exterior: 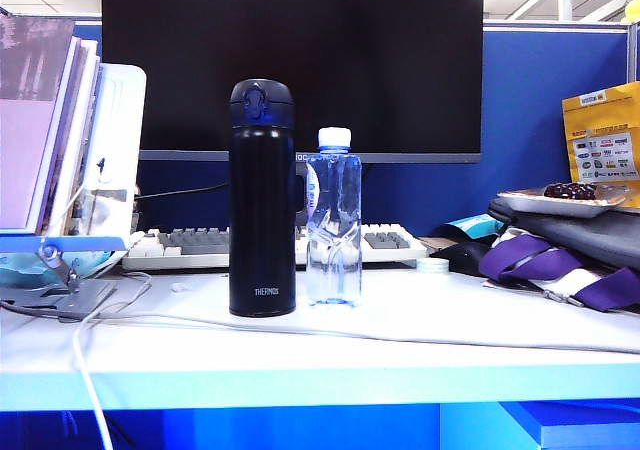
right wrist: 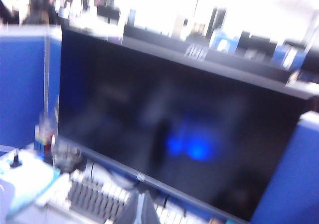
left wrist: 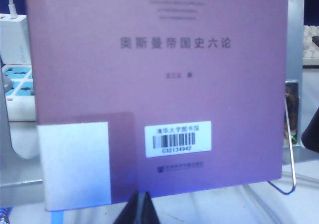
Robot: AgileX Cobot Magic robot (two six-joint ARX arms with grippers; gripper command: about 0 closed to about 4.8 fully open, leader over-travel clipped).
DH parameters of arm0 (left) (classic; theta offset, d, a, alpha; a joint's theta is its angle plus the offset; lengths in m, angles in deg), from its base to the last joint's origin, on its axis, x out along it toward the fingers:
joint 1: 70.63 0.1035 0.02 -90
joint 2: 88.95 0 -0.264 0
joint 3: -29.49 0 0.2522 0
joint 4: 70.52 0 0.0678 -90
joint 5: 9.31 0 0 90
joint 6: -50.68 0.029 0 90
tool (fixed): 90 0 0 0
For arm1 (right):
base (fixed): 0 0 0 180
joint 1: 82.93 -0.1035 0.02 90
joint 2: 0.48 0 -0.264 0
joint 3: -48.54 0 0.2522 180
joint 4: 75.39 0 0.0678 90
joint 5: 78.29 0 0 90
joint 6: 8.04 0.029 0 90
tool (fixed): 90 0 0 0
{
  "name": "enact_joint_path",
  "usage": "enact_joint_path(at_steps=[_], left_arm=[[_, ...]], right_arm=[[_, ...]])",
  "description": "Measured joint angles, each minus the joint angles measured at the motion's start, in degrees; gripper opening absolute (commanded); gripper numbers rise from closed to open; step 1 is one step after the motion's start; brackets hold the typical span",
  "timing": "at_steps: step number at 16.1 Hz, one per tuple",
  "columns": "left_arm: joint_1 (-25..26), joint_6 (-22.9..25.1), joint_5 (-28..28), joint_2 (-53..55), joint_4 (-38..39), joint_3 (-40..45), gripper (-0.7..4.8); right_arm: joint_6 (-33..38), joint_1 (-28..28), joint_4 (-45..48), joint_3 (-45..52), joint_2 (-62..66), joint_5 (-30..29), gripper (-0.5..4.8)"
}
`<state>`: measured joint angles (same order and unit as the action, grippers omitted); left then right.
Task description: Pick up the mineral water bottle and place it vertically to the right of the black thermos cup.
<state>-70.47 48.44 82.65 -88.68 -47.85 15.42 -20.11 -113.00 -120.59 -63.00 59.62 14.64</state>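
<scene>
The black thermos cup (exterior: 262, 200) stands upright on the white desk, "THERMOS" lettering near its base. The mineral water bottle (exterior: 333, 220), clear with a white cap, stands upright close to the thermos on its right and is shorter than it. Neither gripper shows in the exterior view. My left gripper (left wrist: 141, 194) is shut with nothing in it, its dark tips pointing at a purple book cover (left wrist: 159, 84). My right gripper (right wrist: 140, 199) is shut and empty in a blurred view, pointing toward the monitor (right wrist: 174, 124) and keyboard (right wrist: 89, 199), away from the bottle.
A large dark monitor (exterior: 290, 60) and a keyboard (exterior: 200, 245) sit behind the two containers. Books on a stand (exterior: 40, 120) fill the left. A white cable (exterior: 300, 325) runs across the desk front. Purple cloth (exterior: 560, 260) and a tray (exterior: 565, 202) lie at the right.
</scene>
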Motion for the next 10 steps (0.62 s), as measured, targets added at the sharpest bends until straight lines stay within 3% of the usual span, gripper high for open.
enact_joint_path(at_steps=[7, 10], left_arm=[[0.0, 0.0, 0.0, 0.0, 0.0, 0.0, -0.05], [0.0, 0.0, 0.0, 0.0, 0.0, 0.0, -0.05]], right_arm=[[0.0, 0.0, -16.7, 0.3, -16.3, 9.0, -0.05], [0.0, 0.1, -14.6, 15.5, -23.1, 8.9, -0.05]])
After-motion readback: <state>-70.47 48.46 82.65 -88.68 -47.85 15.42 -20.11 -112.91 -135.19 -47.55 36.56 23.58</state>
